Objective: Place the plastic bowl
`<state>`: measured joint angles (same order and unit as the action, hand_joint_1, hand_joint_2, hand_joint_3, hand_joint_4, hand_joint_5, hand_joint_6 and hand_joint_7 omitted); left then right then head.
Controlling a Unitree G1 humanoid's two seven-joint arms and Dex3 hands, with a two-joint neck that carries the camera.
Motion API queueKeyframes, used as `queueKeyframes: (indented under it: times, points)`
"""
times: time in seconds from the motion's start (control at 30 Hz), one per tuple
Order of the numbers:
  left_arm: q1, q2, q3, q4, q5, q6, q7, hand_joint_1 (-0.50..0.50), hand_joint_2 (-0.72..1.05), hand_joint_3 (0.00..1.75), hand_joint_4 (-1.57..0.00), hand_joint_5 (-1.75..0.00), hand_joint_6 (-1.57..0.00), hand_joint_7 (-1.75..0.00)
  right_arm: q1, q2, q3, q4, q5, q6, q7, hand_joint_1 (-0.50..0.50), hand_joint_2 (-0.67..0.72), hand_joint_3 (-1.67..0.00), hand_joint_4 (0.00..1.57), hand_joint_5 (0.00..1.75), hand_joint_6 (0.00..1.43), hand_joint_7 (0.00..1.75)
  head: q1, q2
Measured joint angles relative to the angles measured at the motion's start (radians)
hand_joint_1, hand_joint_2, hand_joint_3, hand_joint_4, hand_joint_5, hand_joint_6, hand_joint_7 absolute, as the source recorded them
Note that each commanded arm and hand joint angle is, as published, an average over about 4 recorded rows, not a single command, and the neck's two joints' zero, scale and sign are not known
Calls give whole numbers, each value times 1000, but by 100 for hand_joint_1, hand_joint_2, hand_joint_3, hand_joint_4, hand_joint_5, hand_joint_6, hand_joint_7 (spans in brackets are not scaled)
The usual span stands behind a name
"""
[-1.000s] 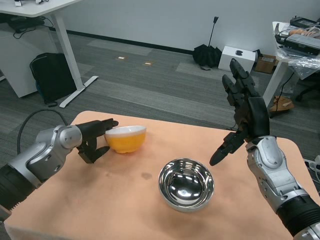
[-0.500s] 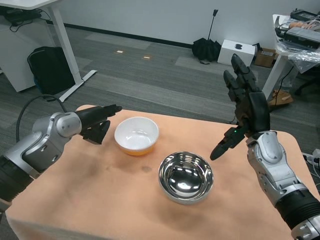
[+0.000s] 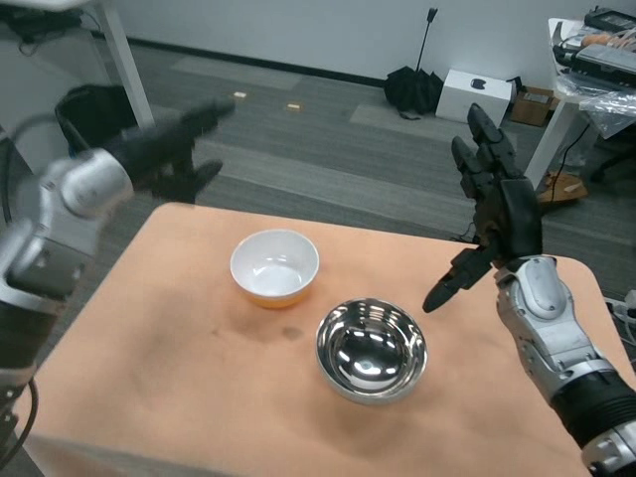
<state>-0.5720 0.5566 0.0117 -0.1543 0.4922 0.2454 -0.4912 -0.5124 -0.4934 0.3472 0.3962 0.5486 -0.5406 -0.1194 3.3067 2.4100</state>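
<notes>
The plastic bowl [image 3: 275, 266], orange outside and white inside, stands upright on the tan tabletop [image 3: 179, 368], just left of a shiny metal bowl [image 3: 371, 349]. My left hand [image 3: 174, 149] is raised above the table's far left corner, blurred, fingers stretched out and holding nothing. My right hand [image 3: 492, 214] is held up open at the right, above and beyond the metal bowl, fingers spread and thumb pointing down toward the table.
Beyond the table lies grey carpet with a black bag [image 3: 412, 99] and a white box [image 3: 472, 96]. A white desk leg [image 3: 117, 50] stands far left, and a cluttered table [image 3: 596, 79] far right.
My left hand let go of the plastic bowl, which now stands upright on the table, and lifted up and away to the left. The right hand has hardly moved.
</notes>
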Motion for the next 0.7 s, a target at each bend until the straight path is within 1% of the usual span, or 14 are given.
queueKeyframes:
  times: [0.07,0.13,0.2,0.27,0.33,0.4,0.43,0.47,0.57,0.63,0.7]
  points:
    - [1,-37,77,-20,-47,-91,35,-50,25,26,-47,-175,0,-10,-1,1,0,1,0,0,0,-46,72,0,0,0,0,0,5,10]
    - [4,-54,126,-20,-126,-154,79,-50,7,26,-32,-169,0,-3,-2,1,0,2,0,0,0,-46,72,0,0,0,0,0,6,19]
    - [7,-67,157,-14,-234,-206,130,-50,7,26,-13,-139,0,0,-3,1,0,2,0,0,0,-46,72,0,0,0,0,0,4,27]
    - [18,-83,177,4,-393,-276,196,-50,3,26,-4,-87,0,0,-3,1,0,2,0,0,0,-46,72,0,0,0,0,0,3,32]
    - [40,-106,194,38,-556,-364,266,-50,-2,26,0,-62,0,0,-3,1,-1,3,0,0,0,-46,72,0,0,0,0,0,5,36]
    - [65,-130,206,78,-676,-433,319,-50,-2,26,0,-62,0,0,-4,1,-2,6,1,0,0,-46,72,0,0,0,0,0,8,40]
    - [75,-140,208,95,-717,-455,334,-50,-2,26,0,-62,0,0,-5,1,-2,9,2,0,0,-46,72,0,0,0,0,0,9,43]
    - [80,-148,208,107,-736,-462,337,-50,-2,26,0,-59,0,0,-6,1,-2,11,2,0,0,-46,72,0,0,0,0,0,9,45]
    - [88,-165,203,124,-759,-475,338,-50,-2,26,0,-46,0,0,-7,1,-2,15,2,0,0,-46,72,0,0,0,0,0,8,50]
    - [89,-170,202,125,-761,-481,338,-50,-2,26,0,-41,0,0,-7,1,-2,15,2,0,0,-46,72,0,0,0,0,0,3,53]
    - [92,-175,204,125,-770,-486,337,-50,-2,26,0,-31,0,0,-7,1,-2,15,2,0,0,-46,72,0,0,0,0,0,-9,59]
